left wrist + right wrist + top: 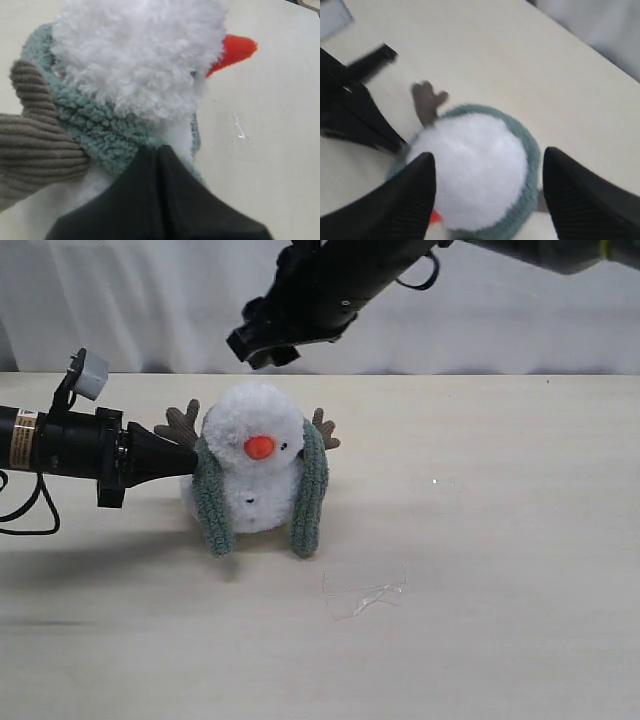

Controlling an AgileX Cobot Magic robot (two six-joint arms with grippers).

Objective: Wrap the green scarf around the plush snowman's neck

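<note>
- The left hand is seen closed, its tips pressed into the side of the plush snowman just under the head. Whether a fold of knit is pinched between them cannot be told.
- The right hand is held open above the head, clear of the plush, with nothing in it.
- The green scarf is laid round the back of the snowman's neck. Its two ends hang down the front, one on each side of the body, uncrossed and reaching the counter.
- The step in hand is judged to be the crossing of the ends at the front. One end would best be taken near its tip and drawn across under the orange nose, low enough that the loop at the back is not lifted over the head.
- The toy is light, so it should be steadied by the closed hand while the end is pulled. Otherwise it is likely to be tipped or dragged.
- The brown arms stick out beside the head and could be snagged.
- Bare counter is seen in front and to the right. A scrap of clear film lies in front, apart from the toy.
</note>
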